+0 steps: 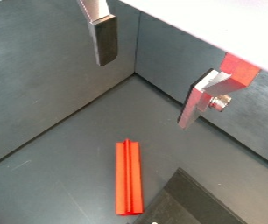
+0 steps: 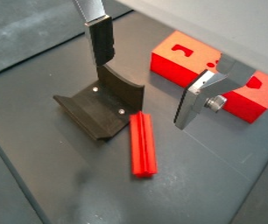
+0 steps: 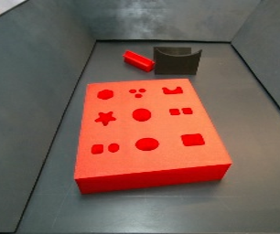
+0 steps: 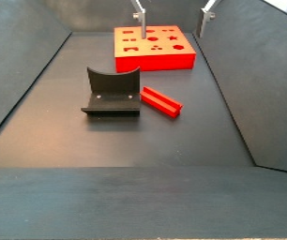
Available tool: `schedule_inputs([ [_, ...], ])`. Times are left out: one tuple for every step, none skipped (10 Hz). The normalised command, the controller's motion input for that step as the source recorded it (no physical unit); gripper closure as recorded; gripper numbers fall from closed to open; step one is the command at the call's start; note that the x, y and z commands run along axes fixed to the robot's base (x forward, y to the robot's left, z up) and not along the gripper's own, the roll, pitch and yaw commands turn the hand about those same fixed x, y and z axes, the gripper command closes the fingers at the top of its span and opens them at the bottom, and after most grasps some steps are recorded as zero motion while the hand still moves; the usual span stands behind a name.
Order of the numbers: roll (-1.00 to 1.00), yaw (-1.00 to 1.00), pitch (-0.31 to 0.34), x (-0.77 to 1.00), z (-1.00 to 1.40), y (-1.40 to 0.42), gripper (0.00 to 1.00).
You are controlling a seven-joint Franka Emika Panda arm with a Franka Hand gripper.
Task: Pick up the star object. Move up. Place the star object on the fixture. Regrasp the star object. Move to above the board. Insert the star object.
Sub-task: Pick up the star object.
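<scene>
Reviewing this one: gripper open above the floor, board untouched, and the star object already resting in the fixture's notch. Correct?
Not quite. The star object lies flat on the floor beside the fixture, not in its notch; both side views show this. The rest holds: the gripper hangs open above the floor, its fingers empty, and the board is untouched.
</scene>
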Motion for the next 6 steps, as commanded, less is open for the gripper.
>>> schedule_inputs([
  [0.00, 0.00, -0.029, -0.01, -0.01, 0.00, 0.00],
  [0.04, 0.00, -0.079, -0.61, -0.29, -0.27, 0.00],
  [0.00, 0.84, 0.000, 0.07, -0.87, -0.24, 0.00],
  [-0.14, 0.83, 0.000, 0.27, -0.79, 0.00, 0.00],
  [-0.13, 0.61, 0.000, 0.54, -0.72, 0.07, 0.00],
  [-0.15, 0.59, 0.000, 0.59, -0.71, 0.11, 0.00],
])
